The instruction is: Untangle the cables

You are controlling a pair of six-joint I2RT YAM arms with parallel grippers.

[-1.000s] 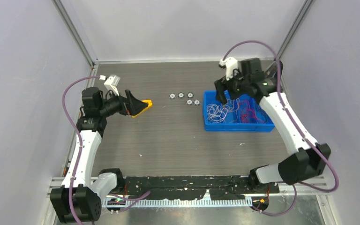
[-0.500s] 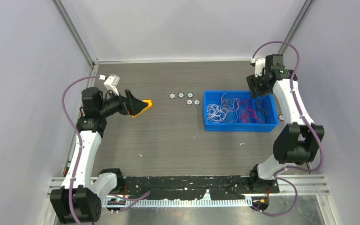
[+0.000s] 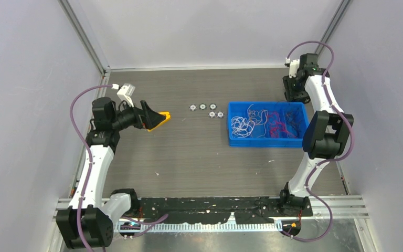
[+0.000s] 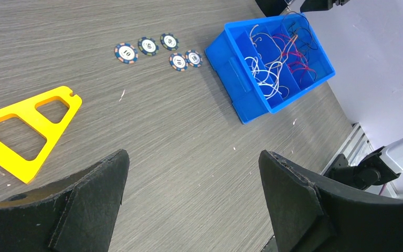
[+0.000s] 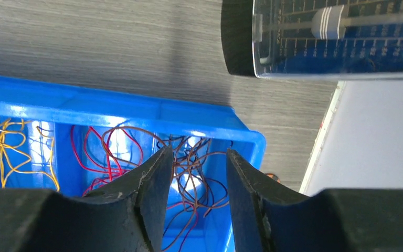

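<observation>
Right wrist view: the right jaws stand narrowly apart, empty, above thin red and brown wire cables (image 5: pixel 191 157) in the end compartment of a blue plastic bin (image 5: pixel 136 107). Better to widen them, then pinch one loop only. Left jaws gape over the grey worktop (image 4: pixel 189 131).

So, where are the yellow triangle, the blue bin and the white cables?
yellow triangle (image 4: pixel 27 169), left wrist view, its near corner.
blue bin (image 3: pixel 262 142), top external view, its near wall.
white cables (image 3: pixel 241 126), top external view, middle of the clump.
</observation>
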